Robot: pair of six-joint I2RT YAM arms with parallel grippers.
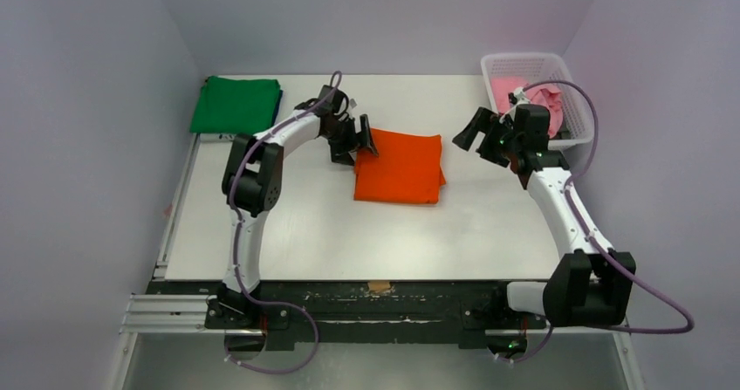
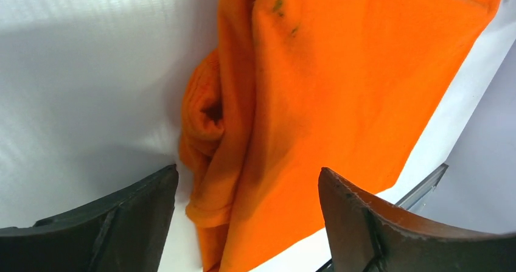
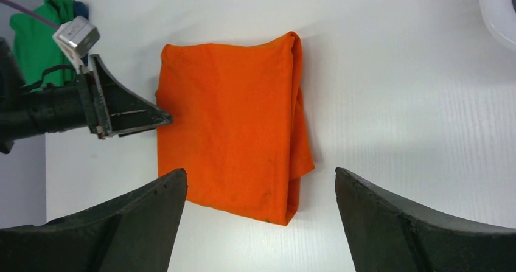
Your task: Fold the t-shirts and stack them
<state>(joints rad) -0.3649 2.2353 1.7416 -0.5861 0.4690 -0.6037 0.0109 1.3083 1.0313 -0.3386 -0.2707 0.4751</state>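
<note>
Both pairs of fingers wide, nothing held. Between the fingers of the left gripper (image 2: 248, 174): bunched edge of folded orange shirt (image 2: 341, 83), flat on table (image 1: 305, 233). Just ahead of right gripper (image 3: 260, 173): same shirt. Likely stacking next: pinch all layers, lift level, lay square on green shirt (image 1: 236, 104). Far beyond: pink shirt (image 1: 534, 95) half hidden in basket (image 1: 497, 62). Blue shirt (image 3: 81, 8) barely peeking past green.

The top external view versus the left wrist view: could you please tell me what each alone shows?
Only top external: the green t-shirt at the far left, the basket holding the pink t-shirt, and the open right gripper. Only left wrist: the orange t-shirt has bunched layers along one edge and dark specks. Both: that orange t-shirt and the open left gripper beside it.
</note>
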